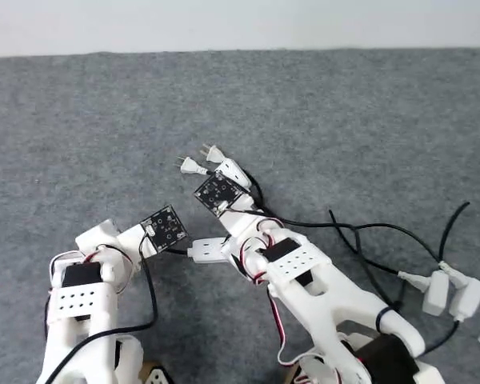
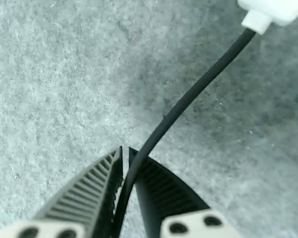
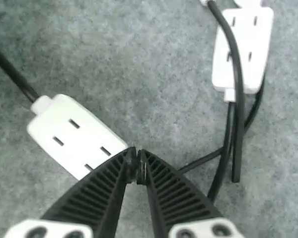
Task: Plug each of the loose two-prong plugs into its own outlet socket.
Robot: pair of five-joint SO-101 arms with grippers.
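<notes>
Black and ribbed, my left claw (image 2: 125,151) is closed on a black cable (image 2: 188,99). The cable runs out from between the fingers to a white body (image 2: 275,7) at its end; I cannot tell if this is a plug. My right claw (image 3: 135,151) is pressed almost together just beside a white socket block (image 3: 74,136) whose slots face up. I cannot tell if something thin is pinched at the tips. A second socket block (image 3: 241,49) lies further off, with a cable crossing over it.

To do this step well, I think a hold on the cable is not enough, because the end will swing and twist. It is better to take a plug by its body, close behind the prongs, and turn it until both prongs are in line with one pair of slots. Then I push straight, while the other claw steadies the block so it does not slide on the grey mat (image 1: 368,112).

In the high view the first plug (image 1: 190,166) and the second plug (image 1: 214,152) lie side by side in the upper middle of the frame, just beyond the tip of an arm. Neither is in a socket. The long axis of each runs from lower right to upper left, with the prongs pointing to the upper left.
</notes>
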